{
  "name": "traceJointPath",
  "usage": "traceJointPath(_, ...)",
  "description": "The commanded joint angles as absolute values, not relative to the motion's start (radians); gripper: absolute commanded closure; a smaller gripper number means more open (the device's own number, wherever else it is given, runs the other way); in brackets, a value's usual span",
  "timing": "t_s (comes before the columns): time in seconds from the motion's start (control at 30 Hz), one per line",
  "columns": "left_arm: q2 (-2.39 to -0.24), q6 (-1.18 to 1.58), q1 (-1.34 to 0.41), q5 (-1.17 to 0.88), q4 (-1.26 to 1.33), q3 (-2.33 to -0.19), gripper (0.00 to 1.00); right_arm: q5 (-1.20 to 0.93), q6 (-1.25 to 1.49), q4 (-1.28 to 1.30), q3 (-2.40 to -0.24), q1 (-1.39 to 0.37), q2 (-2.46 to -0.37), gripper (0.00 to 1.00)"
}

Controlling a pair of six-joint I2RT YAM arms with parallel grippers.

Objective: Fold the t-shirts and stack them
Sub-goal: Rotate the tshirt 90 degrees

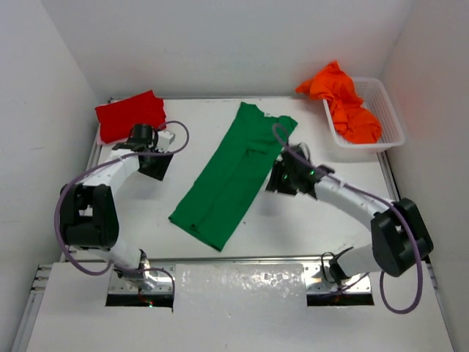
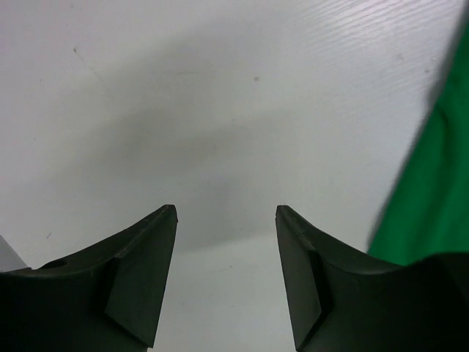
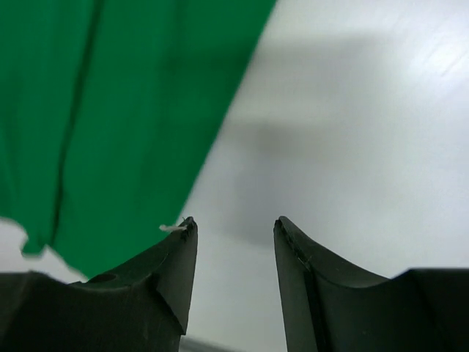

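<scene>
Green t-shirt (image 1: 231,176), folded into a long strip, is seen from above lying diagonally mid-table. Red t-shirt (image 1: 130,115) far left; orange t-shirt (image 1: 348,103) in the basket (image 1: 392,121) far right.

Left wrist: left gripper (image 2: 226,220) jaws part-open, empty, over bare table (image 2: 220,88).

Right wrist: right gripper (image 3: 234,227) jaws part-open, empty, just beside the green edge.

Risk: only the top layer may be pinched and the fold dragged open.
</scene>
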State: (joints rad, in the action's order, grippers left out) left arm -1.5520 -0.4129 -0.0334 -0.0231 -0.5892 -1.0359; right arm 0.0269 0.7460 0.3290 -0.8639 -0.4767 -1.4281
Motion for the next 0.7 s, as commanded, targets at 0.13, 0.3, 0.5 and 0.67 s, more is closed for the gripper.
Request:
traceJointPath(0.13, -1.451, -0.387, -0.071, -0.074, -0.529, -1.012, 0.46, 0.150, 1.273, 0.026, -0.638, -0.886, -1.370, 0.55)
traceJointPath(0.3, -1.391, -0.388, -0.071, -0.075, -0.512, -0.983, 0.46, 0.143, 1.377, -0.063, -0.679, -1.043, -1.525, 0.54)
traceJointPath(0.5, -1.347, -0.391, -0.071, -0.083, -0.517, -0.954, 0.46, 0.130, 1.442, -0.065, -0.721, -1.088, -1.640, 0.52)
traceJointPath(0.67, -1.318, -0.397, -0.071, -0.078, -0.514, -0.939, 0.46, 0.112, 1.448, -0.074, -0.744, -1.101, -1.692, 0.52)
